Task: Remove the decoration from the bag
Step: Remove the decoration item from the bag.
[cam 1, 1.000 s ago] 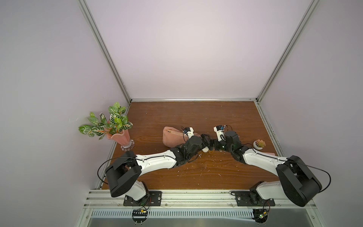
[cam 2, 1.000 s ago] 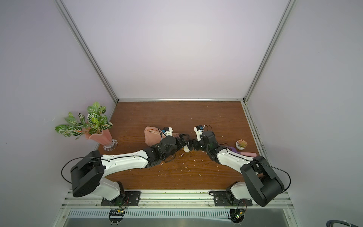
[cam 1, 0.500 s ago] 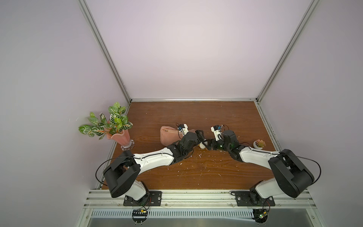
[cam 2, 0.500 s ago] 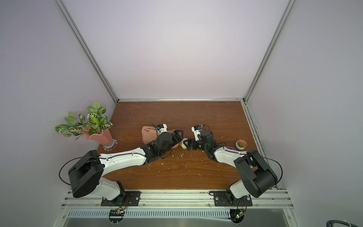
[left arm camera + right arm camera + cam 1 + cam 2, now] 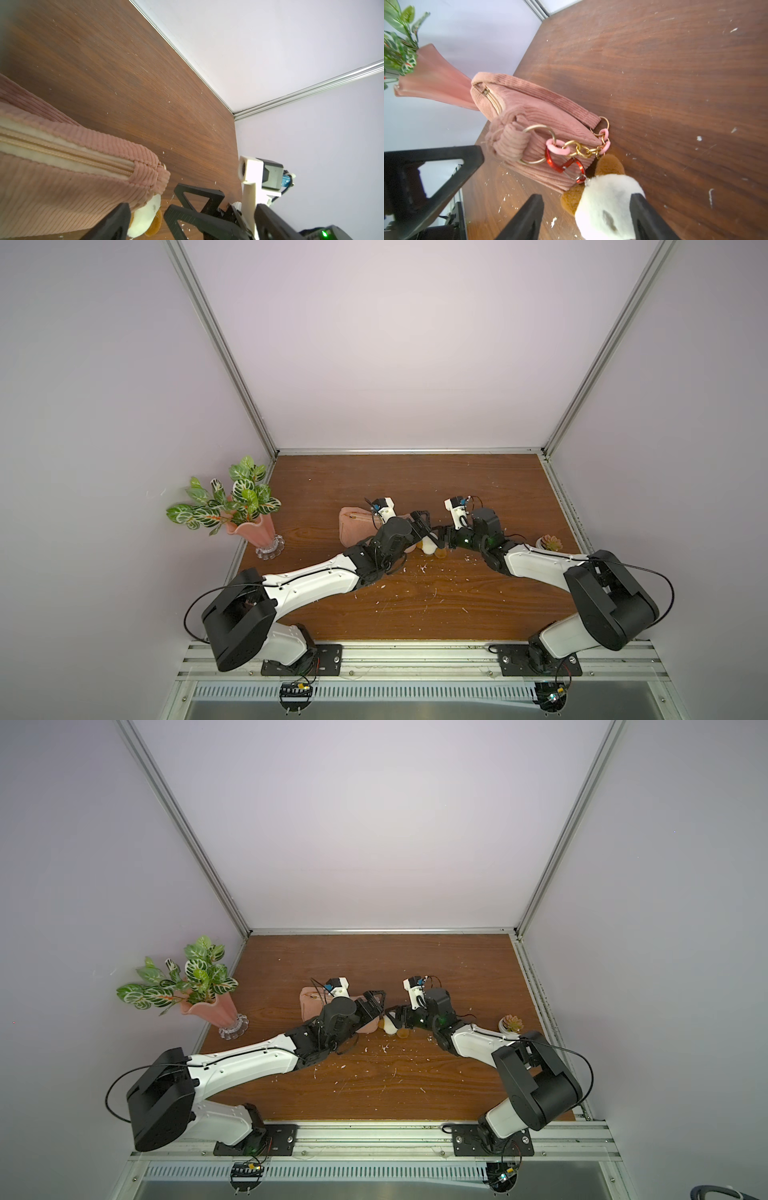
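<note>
The bag (image 5: 533,112), a dusty-pink corduroy zip pouch, lies on the wooden table in both top views (image 5: 353,526) (image 5: 309,1004) and fills one side of the left wrist view (image 5: 62,182). The decoration (image 5: 606,199), a cream plush with tan patches, hangs from the bag's gold ring and chain by a red clip (image 5: 564,164). It rests on the table at the bag's right end (image 5: 428,546) (image 5: 390,1026) (image 5: 145,218). My right gripper (image 5: 585,216) is open around it; one finger touches the plush. My left gripper (image 5: 193,222) is wide open at that bag end (image 5: 424,526).
A pink fluted vase with leaves (image 5: 253,531) (image 5: 212,1006) stands at the table's left edge. A small succulent in a white pot (image 5: 548,542) (image 5: 512,1023) sits by the right edge. White crumbs litter the wood. The right gripper's fingers reach between the left gripper's fingers.
The bag and the left gripper have shifted a little to the left. The right arm's elbow has folded back and its jaws have narrowed around the decoration.
</note>
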